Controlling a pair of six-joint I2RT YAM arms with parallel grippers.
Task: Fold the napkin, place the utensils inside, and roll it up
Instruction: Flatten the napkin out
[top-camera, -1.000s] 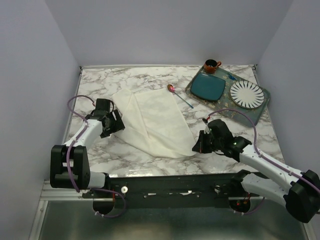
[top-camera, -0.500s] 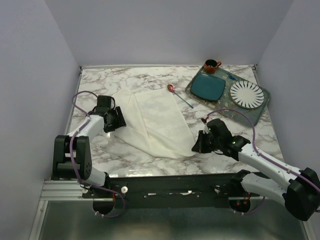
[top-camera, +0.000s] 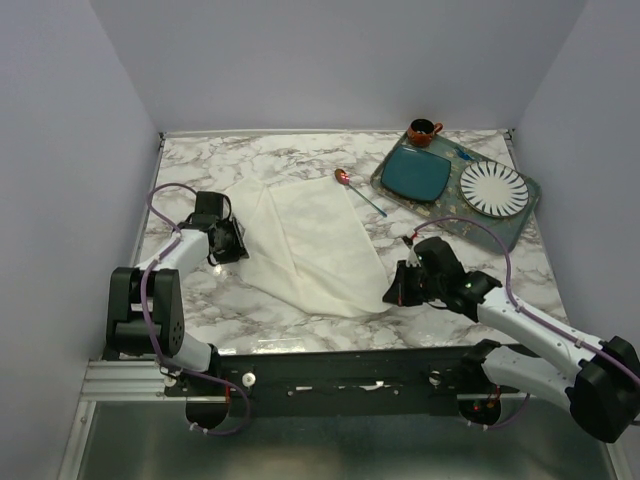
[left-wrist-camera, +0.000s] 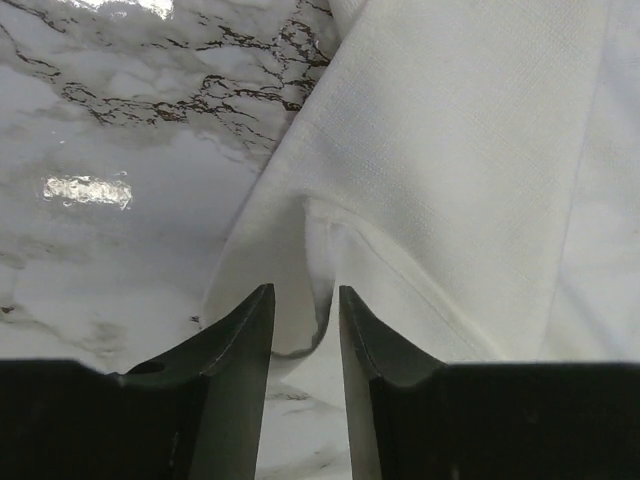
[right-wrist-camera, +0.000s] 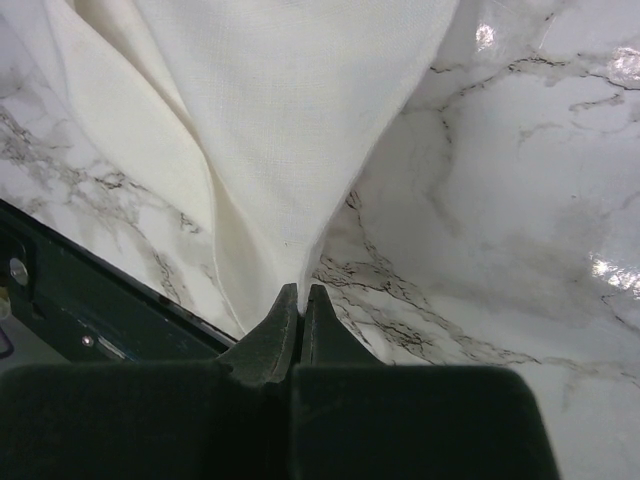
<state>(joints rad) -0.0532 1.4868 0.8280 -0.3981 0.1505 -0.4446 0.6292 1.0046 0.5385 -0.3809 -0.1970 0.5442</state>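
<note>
Right jaws clamped on near-right corner of the napkin (top-camera: 310, 240), left jaws part-open astride its left corner, cloth spread mid table (top-camera: 200, 165), spoon (top-camera: 358, 192) just beside its far edge: fold step, probably; next needs left pinch, then joint lift-over.

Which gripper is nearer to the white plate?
Right. The right gripper is at the napkin's near right corner, in front and left of the white plate; the left gripper is at the napkin's far left edge.
</note>
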